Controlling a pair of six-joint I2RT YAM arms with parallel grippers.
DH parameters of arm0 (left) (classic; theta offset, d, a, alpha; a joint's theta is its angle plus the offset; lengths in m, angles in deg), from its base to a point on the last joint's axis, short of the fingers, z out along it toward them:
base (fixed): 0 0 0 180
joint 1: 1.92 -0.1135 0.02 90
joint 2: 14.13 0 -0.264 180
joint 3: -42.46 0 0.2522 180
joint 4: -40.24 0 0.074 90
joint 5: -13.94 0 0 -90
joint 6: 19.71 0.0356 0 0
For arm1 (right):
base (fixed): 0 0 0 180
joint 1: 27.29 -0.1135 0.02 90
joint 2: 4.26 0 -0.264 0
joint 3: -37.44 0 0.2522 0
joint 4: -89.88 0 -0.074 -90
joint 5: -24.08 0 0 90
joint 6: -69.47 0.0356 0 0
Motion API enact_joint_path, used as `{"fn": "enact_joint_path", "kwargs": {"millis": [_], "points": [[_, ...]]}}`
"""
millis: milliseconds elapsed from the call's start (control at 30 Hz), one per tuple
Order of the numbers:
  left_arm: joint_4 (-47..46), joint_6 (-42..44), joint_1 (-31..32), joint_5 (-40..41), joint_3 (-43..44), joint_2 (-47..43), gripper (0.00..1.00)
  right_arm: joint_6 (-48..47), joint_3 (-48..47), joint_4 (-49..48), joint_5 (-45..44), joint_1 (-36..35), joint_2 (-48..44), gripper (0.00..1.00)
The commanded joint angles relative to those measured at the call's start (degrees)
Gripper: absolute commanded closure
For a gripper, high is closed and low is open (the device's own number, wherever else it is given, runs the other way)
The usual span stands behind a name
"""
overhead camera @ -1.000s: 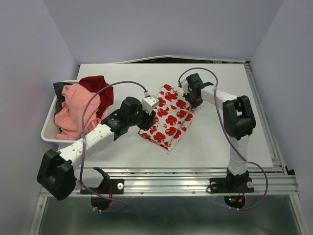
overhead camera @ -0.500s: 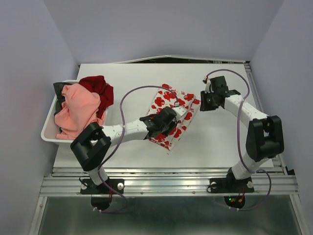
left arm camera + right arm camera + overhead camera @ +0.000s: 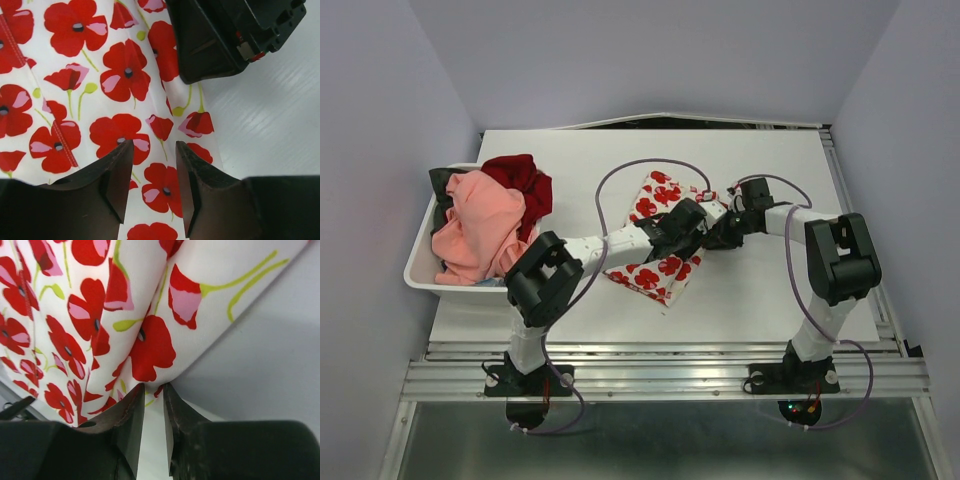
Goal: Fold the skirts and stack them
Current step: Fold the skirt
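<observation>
Overhead and wrist views, one fold in hand. The white skirt with red flowers (image 3: 660, 245) lies spread near the middle of the table (image 3: 770, 300), partly folded into a long slanted panel. Both of my arms meet at its right-hand edge.

Left gripper (image 3: 154, 150): I hold it low over the cloth near that edge. Its fingers (image 3: 117, 172) stand partly open and nothing sits between them; the printed cloth lies flat beneath the gap. I judge this placing serves to steady the panel or to wait for a hold on it.

Right gripper (image 3: 153, 390): I have it at the same edge from the table side, just beside the left one. Its fingers (image 3: 131, 412) are narrow, with a slim gap showing. A raised fold of the skirt comes down to their tips and throws a shadow on the table beside it. I cannot tell whether that fold is pinched or only touches the mouth of the fingers. I judge the low, sideways approach is meant to get one finger under the edge.

The pink skirt (image 3: 475, 225) waits in the bin (image 3: 420, 265) at the left, heaped beside a dark red garment (image 3: 520, 180), well apart from both grippers. No stack is begun.
</observation>
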Motion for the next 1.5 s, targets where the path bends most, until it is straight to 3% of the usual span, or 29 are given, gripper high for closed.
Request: {"fn": "enact_joint_path", "kwargs": {"millis": [0, 300, 433, 633, 767, 867, 1233, 1467], "points": [[2.19, 1.77, 0.05, -1.80, 4.74, 2.59, 0.50, 3.36, 3.05, -5.65, 3.06, 0.48, 1.89, 0.73], [4.48, 0.80, -0.21, 0.39, 9.93, 8.05, 0.51, 3.89, 4.28, -5.74, 3.67, 1.00, 2.06, 0.77], [4.57, 0.54, -1.00, 0.66, 9.67, 8.67, 0.57, 3.80, 4.89, -5.39, 3.59, 1.62, 1.89, 0.78], [3.51, 1.06, -1.35, 0.14, 7.74, 7.26, 0.72, 4.24, 5.25, -5.48, 4.64, 2.15, 3.11, 0.87], [3.51, 2.03, -0.92, -0.92, 6.68, 6.91, 0.92, 4.59, 4.28, -5.48, 6.22, 2.67, 4.61, 0.99], [3.51, 3.09, -0.04, -0.31, 5.63, 6.74, 1.00, 5.03, 4.11, -5.48, 7.19, 2.67, 5.22, 0.99], [3.51, 2.30, 6.38, 7.87, 1.23, 7.61, 1.00, 5.91, 4.02, -5.65, 7.72, 3.20, 6.19, 0.99], [4.74, 1.68, 6.38, 7.87, 3.34, 9.37, 0.80, 5.03, 4.19, -4.69, 7.63, 5.56, 5.23, 0.96]]}}
